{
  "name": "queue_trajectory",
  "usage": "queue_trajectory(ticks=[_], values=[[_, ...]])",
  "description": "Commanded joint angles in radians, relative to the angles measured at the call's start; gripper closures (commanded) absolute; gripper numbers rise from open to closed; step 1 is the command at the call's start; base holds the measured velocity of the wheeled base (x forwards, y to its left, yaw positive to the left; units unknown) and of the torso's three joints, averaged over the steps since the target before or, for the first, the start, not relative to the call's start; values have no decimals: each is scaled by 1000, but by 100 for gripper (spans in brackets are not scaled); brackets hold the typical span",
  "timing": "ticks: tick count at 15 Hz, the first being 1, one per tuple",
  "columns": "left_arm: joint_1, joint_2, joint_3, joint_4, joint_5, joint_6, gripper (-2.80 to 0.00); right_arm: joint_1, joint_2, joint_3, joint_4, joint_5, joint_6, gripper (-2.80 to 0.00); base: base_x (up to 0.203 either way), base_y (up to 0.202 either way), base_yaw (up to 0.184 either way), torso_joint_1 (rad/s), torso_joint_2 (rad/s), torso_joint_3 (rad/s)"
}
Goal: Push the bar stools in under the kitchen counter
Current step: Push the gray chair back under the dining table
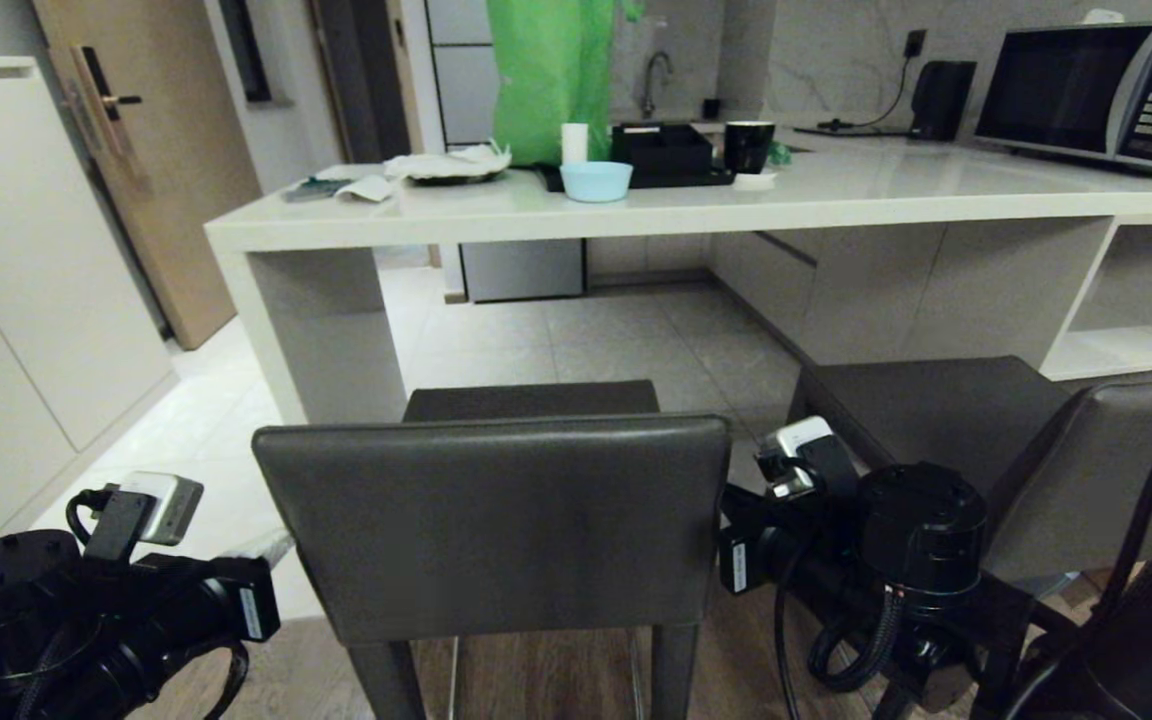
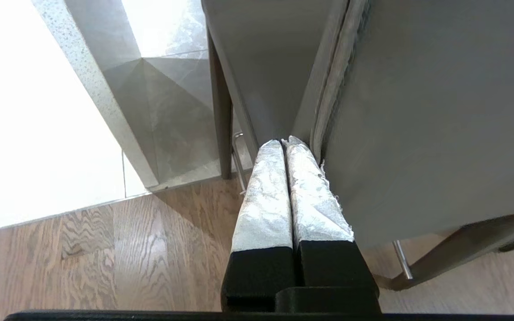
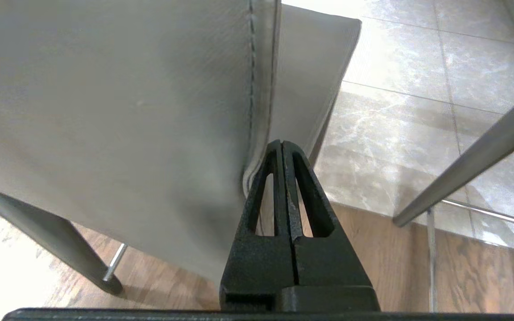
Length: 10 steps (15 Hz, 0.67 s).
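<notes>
Near bar stool (image 1: 492, 520) short of kitchen counter (image 1: 636, 212) — left gripper (image 2: 285, 143), right gripper (image 3: 282, 145) pressed together at its backrest edges.

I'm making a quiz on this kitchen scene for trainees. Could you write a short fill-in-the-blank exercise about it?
1. Both end effectors, left and right, have their fingers ___.
2. They flank the backrest of the nearer bar stool, one at each ___.
3. The light blue bowl sits on the kitchen ___.
4. The microwave stands at the counter's far ___ end.

Missing words: shut; side; counter; right
</notes>
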<state>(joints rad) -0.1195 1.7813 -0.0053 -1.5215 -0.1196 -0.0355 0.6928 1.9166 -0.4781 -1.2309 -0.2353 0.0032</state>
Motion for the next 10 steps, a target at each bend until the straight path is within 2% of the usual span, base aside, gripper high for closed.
queue_trajectory(ticks=[1,6,10], values=[[-4,-3,2,-9,-5,-4,0,1,3,12,-4,1,3,0,0,0,0,0,0,0],[-6,74,-58,-9,-4,-1,0,-5,35,-37,-2,1,-3,0,0,0,0,0,0,0],[-72,72,-54,-9,-4,-9,0,-4,94,-153,7,5,-53,0,0,0,0,0,0,0]])
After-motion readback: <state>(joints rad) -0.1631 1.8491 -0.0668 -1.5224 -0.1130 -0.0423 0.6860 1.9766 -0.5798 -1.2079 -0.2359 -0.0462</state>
